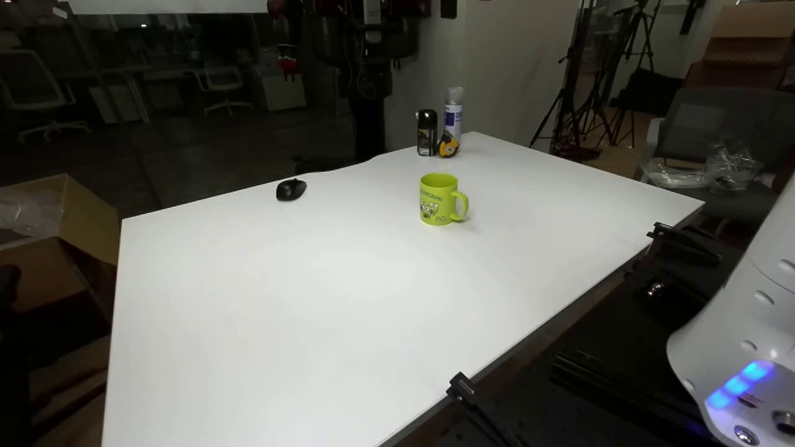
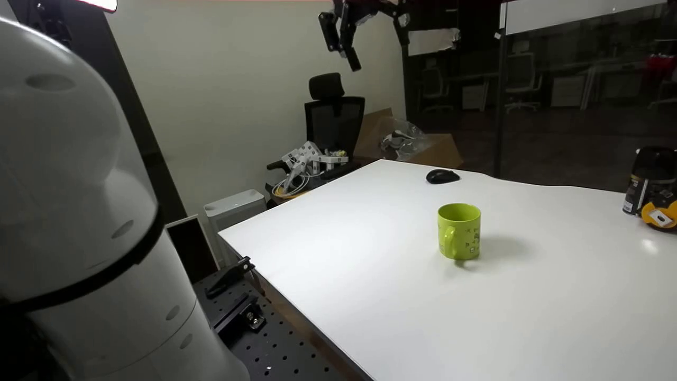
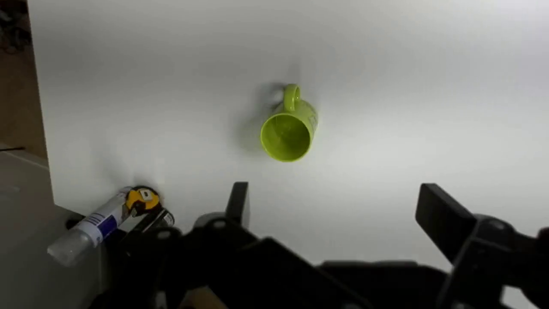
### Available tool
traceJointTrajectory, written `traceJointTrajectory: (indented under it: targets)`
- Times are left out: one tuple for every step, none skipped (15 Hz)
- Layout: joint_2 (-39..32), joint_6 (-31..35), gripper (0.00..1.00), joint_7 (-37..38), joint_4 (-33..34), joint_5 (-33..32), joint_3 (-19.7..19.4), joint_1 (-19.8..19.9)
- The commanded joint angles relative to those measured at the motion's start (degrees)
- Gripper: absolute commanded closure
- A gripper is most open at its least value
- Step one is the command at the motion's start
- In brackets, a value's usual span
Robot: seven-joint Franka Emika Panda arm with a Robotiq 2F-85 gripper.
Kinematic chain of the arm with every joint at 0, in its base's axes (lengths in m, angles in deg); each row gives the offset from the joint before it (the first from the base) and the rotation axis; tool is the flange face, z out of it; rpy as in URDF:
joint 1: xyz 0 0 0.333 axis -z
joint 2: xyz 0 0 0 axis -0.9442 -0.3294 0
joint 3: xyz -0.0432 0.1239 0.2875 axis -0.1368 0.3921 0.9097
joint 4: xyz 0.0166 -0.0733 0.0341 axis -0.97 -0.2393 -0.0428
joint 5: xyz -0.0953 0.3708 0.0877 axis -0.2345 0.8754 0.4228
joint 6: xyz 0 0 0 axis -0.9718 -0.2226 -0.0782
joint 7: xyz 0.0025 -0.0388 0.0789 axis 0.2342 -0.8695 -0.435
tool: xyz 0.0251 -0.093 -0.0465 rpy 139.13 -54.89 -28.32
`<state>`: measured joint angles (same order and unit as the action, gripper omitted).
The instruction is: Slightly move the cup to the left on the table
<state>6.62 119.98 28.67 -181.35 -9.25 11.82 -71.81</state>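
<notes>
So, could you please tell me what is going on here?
A robot arm has been given the job of moving the mug slightly left on the table. At this moment its end effector hangs open above the table, holding nothing. The mug stands upright on the table, apart from the end effector. Farther off on the table are a mouse and a tape measure.

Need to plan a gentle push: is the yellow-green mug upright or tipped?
Upright: in both exterior views the mug stands on its base on the table, mouth up.
</notes>
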Motion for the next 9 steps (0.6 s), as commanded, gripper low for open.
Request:
traceJointTrajectory:
  targets:
    - [-4.2,12.04,0.0,6.01,0.12,-0.02,-1.6,2.09]
    - [-5.69,15.3,0.0,5.78,0.23,2.05,-2.91,2.17]
    - [-7.73,17.65,0.0,4.19,0.67,4.89,-4.84,1.91]
    - [-9.49,19.62,0.0,3.22,1.04,7.75,-6.3,1.74]
    - [-11.55,20.88,0.0,2.58,1.51,10.64,-7.8,1.76]
    - [-13.36,21.4,0.0,2.42,2.0,13.39,-9.01,1.88]
    - [-15.01,21.78,0.0,2.71,2.4,15.7,-9.93,2.23]
    - [-16.61,21.93,0.0,3.63,2.82,17.47,-10.52,2.76]
    - [-18.13,22.65,0.0,6.29,3.14,16.81,-10.25,4.2]
